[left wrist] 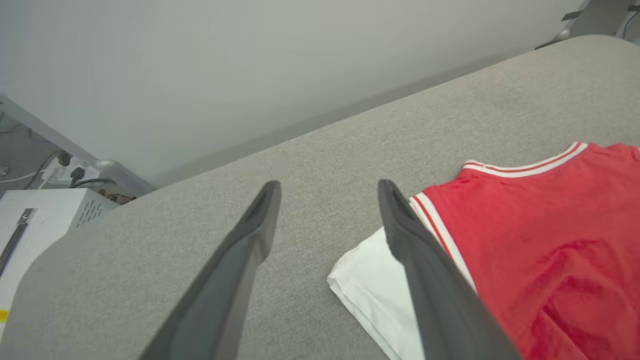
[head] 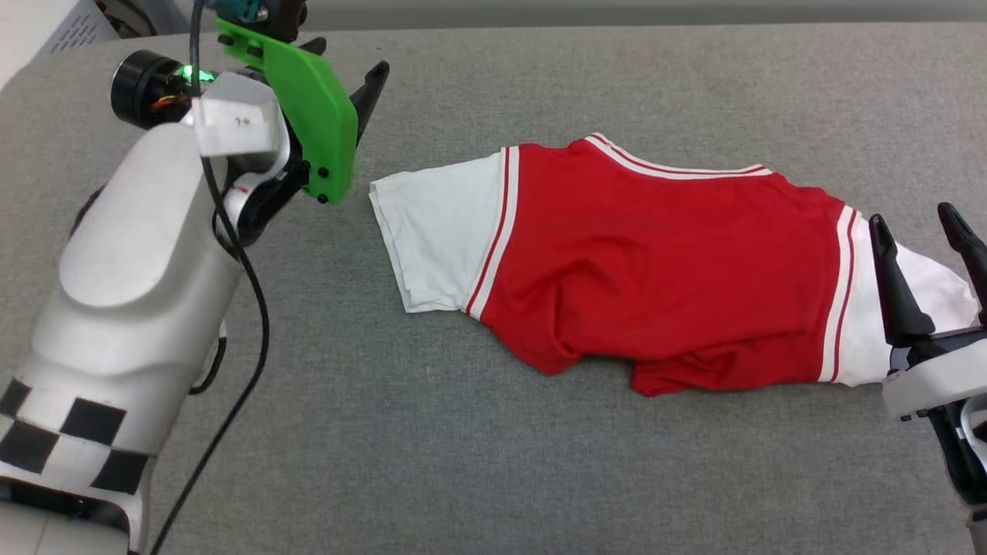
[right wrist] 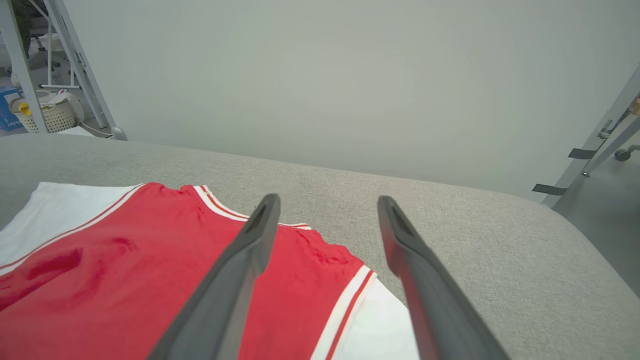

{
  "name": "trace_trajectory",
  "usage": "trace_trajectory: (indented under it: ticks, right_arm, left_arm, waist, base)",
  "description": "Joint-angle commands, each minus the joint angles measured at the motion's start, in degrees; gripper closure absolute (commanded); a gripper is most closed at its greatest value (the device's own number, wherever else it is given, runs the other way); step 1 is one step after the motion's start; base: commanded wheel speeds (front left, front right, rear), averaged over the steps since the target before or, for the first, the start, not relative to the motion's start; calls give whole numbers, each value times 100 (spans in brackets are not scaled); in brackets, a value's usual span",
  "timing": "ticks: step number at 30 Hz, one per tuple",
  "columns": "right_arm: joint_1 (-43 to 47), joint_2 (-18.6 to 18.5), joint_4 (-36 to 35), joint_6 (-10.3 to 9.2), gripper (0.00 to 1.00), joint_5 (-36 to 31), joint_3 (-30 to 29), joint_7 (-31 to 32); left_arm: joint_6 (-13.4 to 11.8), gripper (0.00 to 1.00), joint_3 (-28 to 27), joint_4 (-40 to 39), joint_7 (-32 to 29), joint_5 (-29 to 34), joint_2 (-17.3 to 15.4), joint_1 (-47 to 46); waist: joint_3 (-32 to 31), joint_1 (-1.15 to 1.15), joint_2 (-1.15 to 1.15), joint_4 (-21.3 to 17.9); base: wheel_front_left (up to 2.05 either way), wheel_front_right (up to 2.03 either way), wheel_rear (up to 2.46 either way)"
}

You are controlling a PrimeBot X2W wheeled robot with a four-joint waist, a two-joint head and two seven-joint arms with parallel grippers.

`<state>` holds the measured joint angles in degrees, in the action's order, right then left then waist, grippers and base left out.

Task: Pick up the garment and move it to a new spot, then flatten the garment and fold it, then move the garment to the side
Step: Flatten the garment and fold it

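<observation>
bare grey table [head: 463, 478] up front — open room. right hand [head: 914, 217], fingers apart, hangs over one white sleeve of the garment [head: 663, 262], lying rumpled mid-table. left hand [left wrist: 328, 186], fingers apart too, is near the other sleeve — pale wall [right wrist: 320, 75] behind.

a test lab: grey padded table [head: 540, 478], metal frames [right wrist: 19, 65], power strip [left wrist: 62, 172], white equipment box [left wrist: 45, 215].

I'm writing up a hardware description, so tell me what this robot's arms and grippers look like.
The left arm has a glossy white shell with a black-and-white checkered band, a black cable along it, and a bright green plate at the wrist. The left gripper and right gripper each have two long dark tapering fingers.
</observation>
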<state>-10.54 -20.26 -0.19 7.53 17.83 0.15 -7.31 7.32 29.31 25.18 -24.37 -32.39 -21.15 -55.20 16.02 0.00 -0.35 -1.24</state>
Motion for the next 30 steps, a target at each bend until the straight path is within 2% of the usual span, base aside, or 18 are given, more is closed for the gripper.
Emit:
trace_trajectory:
  ticks: [1,7,11,17,24,25,26,30]
  right_arm:
    - [75,2,-86,-4,0,-28,30,61]
    - [-46,-105,-226,-4,0,63,248,260]
    - [-193,-167,-225,-4,0,141,377,287]
    - [-365,-224,-131,-4,0,224,514,234]
    - [-486,-253,79,-4,0,311,685,141]
    - [-499,-267,116,-4,0,315,697,121]
    - [-510,-276,154,-4,0,323,704,104]
    - [-548,-382,260,-4,0,372,639,84]
  left_arm:
    - [15,0,163,78,-340,-296,-109,-249]
    - [16,0,979,411,-1804,-1107,-422,-856]
    - [16,0,1431,607,-2356,-1355,-547,-1098]
    - [16,0,2007,950,-2684,-1490,-679,-1224]
    - [16,0,2496,1185,-2647,-1776,-722,-1063]
    - [16,39,2599,1184,-2655,-1814,-729,-1046]
    - [16,100,2687,1181,-2636,-1847,-739,-1043]
    - [16,100,2896,1173,-2336,-1941,-769,-1084]
  waist:
    - [198,0,35,-142]
    - [587,0,35,-350]
    - [824,0,35,-470]
    - [1068,0,35,-588]
    - [1143,0,35,-622]
    - [1138,0,35,-613]
    - [1125,0,35,-601]
    - [987,0,35,-507]
  base:
    - [0,0,0]
    - [0,0,0]
    - [0,0,0]
    - [0,0,0]
    - [0,0,0]
    - [0,0,0]
    - [0,0,0]
    - [0,0,0]
